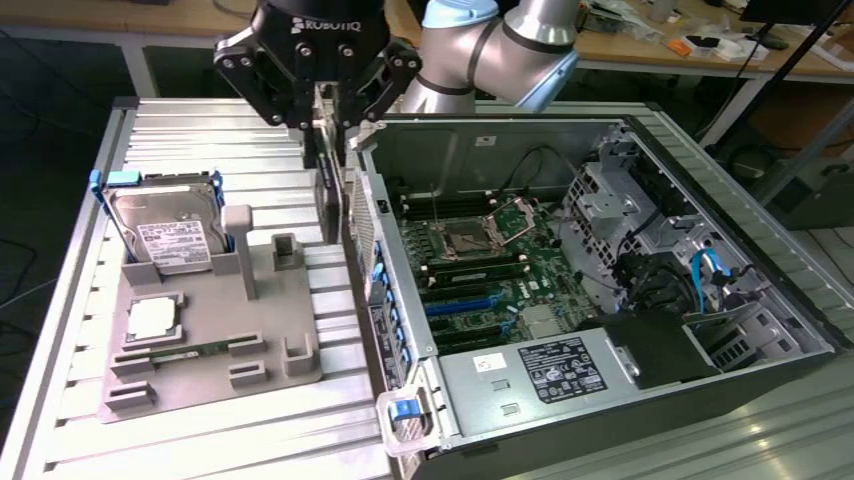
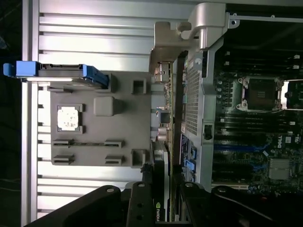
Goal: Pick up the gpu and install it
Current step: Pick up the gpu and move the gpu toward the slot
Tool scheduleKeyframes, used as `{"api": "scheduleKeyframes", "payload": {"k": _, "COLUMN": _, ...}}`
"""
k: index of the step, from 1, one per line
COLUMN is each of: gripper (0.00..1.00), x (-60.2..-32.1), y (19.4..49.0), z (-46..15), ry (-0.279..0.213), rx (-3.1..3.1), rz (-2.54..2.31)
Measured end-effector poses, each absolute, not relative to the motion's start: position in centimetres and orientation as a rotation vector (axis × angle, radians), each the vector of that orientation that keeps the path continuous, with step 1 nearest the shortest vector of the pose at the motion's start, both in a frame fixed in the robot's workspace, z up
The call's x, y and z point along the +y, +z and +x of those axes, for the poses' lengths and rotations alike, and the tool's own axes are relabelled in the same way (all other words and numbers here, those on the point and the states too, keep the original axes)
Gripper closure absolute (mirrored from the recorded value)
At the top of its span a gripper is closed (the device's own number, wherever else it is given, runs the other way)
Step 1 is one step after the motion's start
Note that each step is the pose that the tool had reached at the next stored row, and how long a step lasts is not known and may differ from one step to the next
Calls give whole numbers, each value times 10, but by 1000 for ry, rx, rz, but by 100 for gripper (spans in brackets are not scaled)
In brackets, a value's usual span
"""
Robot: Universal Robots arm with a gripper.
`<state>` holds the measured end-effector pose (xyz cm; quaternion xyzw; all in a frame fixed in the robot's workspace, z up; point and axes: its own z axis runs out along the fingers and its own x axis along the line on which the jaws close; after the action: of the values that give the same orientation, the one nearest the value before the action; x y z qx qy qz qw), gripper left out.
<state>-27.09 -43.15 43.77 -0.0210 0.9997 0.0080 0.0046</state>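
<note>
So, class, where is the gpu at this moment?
In the exterior view the gpu hangs upright in the gripper, between the grey parts tray on that view's left and the open computer case.

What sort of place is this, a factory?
More likely a robotics lab or test workshop. A robot arm's gripper holds a graphics card beside an opened computer case on a ribbed metal table, with cluttered wooden workbenches behind.
</note>
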Motion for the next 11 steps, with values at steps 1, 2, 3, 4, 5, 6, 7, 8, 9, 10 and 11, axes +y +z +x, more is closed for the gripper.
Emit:
{"api": "scheduleKeyframes", "payload": {"k": 1, "gripper": 73, "x": -432, "y": 438, "z": -267, "ry": 25, "rx": 3133, "rz": -66}}
{"api": "scheduleKeyframes", "payload": {"k": 2, "gripper": 73, "x": -432, "y": 439, "z": -260, "ry": 25, "rx": 3135, "rz": -66}}
{"api": "scheduleKeyframes", "payload": {"k": 3, "gripper": 73, "x": -432, "y": 439, "z": -256, "ry": 25, "rx": 3136, "rz": -66}}
{"api": "scheduleKeyframes", "payload": {"k": 4, "gripper": 73, "x": -432, "y": 440, "z": -253, "ry": 25, "rx": 3137, "rz": -66}}
{"api": "scheduleKeyframes", "payload": {"k": 5, "gripper": 73, "x": -432, "y": 441, "z": -250, "ry": 25, "rx": 3138, "rz": -66}}
{"api": "scheduleKeyframes", "payload": {"k": 6, "gripper": 73, "x": -432, "y": 441, "z": -246, "ry": 25, "rx": 3139, "rz": -66}}
{"api": "scheduleKeyframes", "payload": {"k": 7, "gripper": 73, "x": -433, "y": 442, "z": -243, "ry": 25, "rx": 3140, "rz": -66}}
{"api": "scheduleKeyframes", "payload": {"k": 8, "gripper": 73, "x": -433, "y": 442, "z": -240, "ry": 25, "rx": 3141, "rz": -66}}
{"api": "scheduleKeyframes", "payload": {"k": 9, "gripper": 73, "x": -433, "y": 443, "z": -237, "ry": 25, "rx": 3142, "rz": -66}}
{"api": "scheduleKeyframes", "payload": {"k": 10, "gripper": 73, "x": -433, "y": 443, "z": -233, "ry": 26, "rx": 3143, "rz": -66}}
{"api": "scheduleKeyframes", "payload": {"k": 11, "gripper": 73, "x": -433, "y": 444, "z": -230, "ry": 26, "rx": 3144, "rz": -66}}
